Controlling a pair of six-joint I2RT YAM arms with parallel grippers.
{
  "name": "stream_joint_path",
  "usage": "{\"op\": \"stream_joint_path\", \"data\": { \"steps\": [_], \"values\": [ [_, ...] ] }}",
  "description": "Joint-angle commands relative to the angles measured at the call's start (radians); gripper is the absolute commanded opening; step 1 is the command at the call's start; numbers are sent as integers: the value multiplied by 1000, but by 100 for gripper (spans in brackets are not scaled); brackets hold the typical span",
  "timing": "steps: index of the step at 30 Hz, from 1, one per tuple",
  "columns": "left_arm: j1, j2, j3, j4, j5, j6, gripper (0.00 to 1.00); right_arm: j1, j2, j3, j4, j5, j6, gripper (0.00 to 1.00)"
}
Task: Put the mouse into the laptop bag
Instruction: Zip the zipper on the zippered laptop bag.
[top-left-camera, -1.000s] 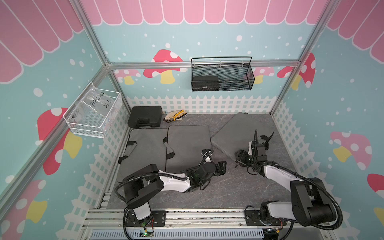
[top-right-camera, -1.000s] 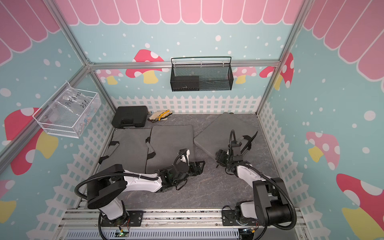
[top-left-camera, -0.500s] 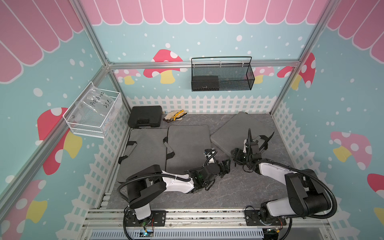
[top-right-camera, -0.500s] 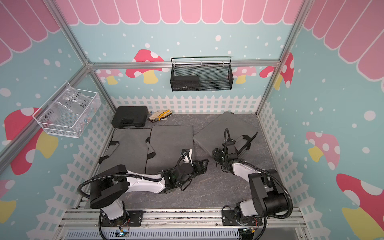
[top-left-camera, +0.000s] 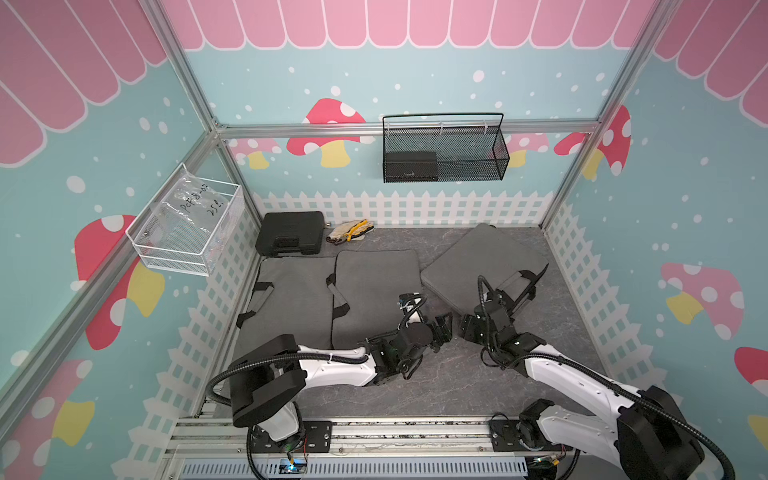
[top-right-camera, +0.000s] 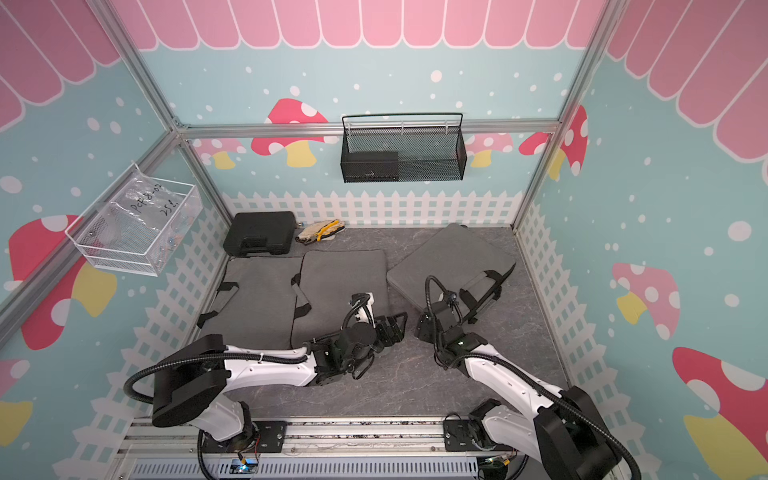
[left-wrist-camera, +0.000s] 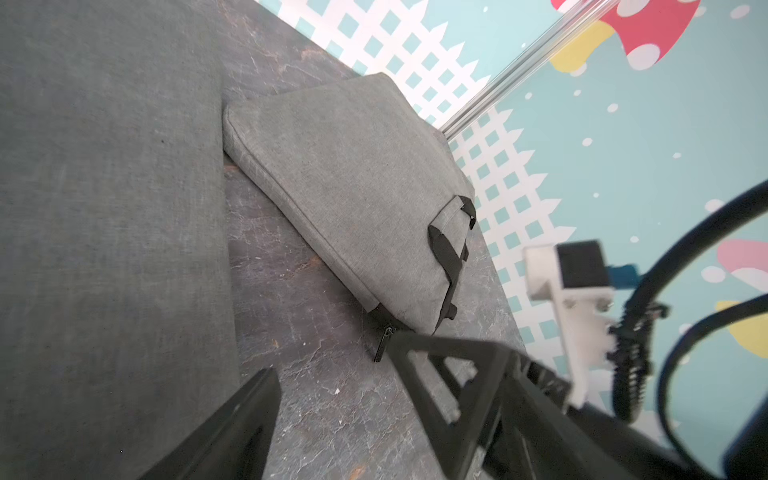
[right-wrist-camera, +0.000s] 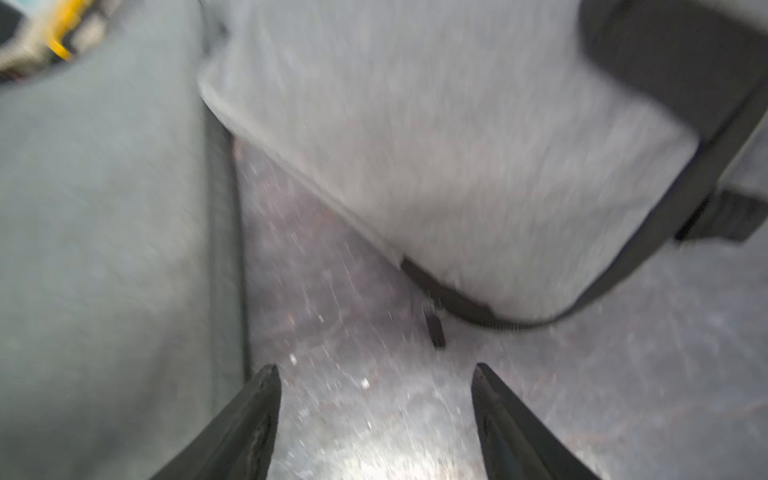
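right pincer (right-wrist-camera: 374, 368): spread, empty, aimed at zip pull (right-wrist-camera: 434, 328), prob. to open laptop bag (top-left-camera: 482, 262).
left pincer (left-wrist-camera: 332, 356): spread, empty, beside bag corner, maybe to steady.
mouse: not visible anywhere.

The dark marbled tabletop (top-left-camera: 457, 386) carries a black case (top-left-camera: 289, 238), gloves (top-left-camera: 350, 231) just beside the case, and 3 grey laptop bags (top-left-camera: 291, 299) (top-left-camera: 376, 286) (top-left-camera: 484, 266) in front of the case.

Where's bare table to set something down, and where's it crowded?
Bare: the table's front strip by the rail, its right side between the angled bag and the fence, the back gap beside the gloves. Crowded: two flat bags and black case at left; left gripper and right gripper close mid-table.
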Motion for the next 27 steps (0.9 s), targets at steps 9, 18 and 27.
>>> {"op": "stream_joint_path", "data": {
  "steps": [9, 18, 27],
  "values": [
    [30, -106, -120, -27, -46, -47, 86, 67, 227, 50, -46, 195, 125, 64],
    [59, -114, -143, -21, -18, -68, 87, 66, 400, 125, -42, 223, 127, 53],
    [87, -81, -151, 11, 26, -92, 87, 66, 423, 134, -38, 227, 118, 24]
  ]
}}
